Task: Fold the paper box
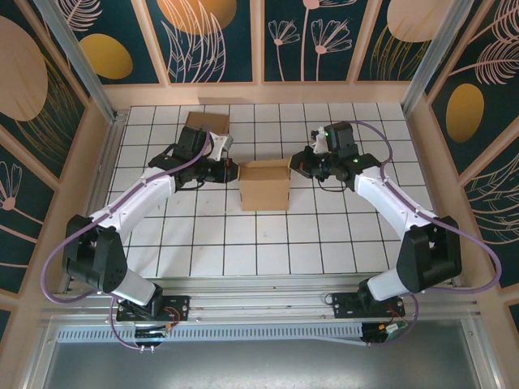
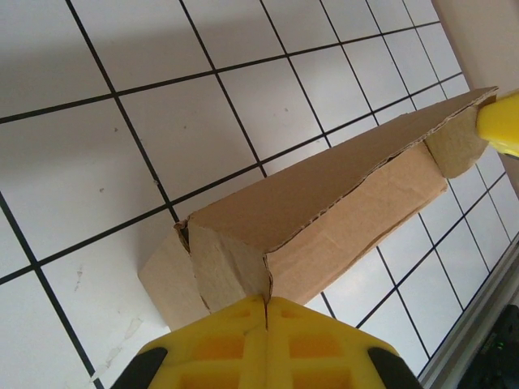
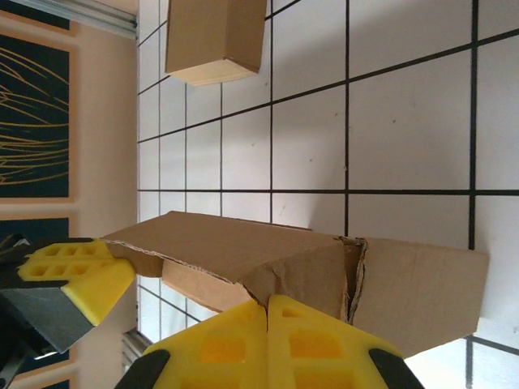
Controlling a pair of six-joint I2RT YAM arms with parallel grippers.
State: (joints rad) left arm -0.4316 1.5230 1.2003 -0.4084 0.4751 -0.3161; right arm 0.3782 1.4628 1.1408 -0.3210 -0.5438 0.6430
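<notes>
The left hand (image 2: 266,318) and right hand (image 3: 268,314) are pinching opposite end flaps of the presumably light, crease-prone paper box (image 1: 265,191).

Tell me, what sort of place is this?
Probably a robotics lab test cell: a gridded tabletop, enclosed by patterned wall panels, with left arm and right arm bolted at its edge, handling a cardboard box.

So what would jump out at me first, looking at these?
The open brown paper box sits in the middle of the white gridded table, two arms meeting at it from either side. The left gripper and right gripper, with bright yellow fingers, are shut on its opposite top edges. A second cardboard box lies farther back, behind the left arm.
</notes>
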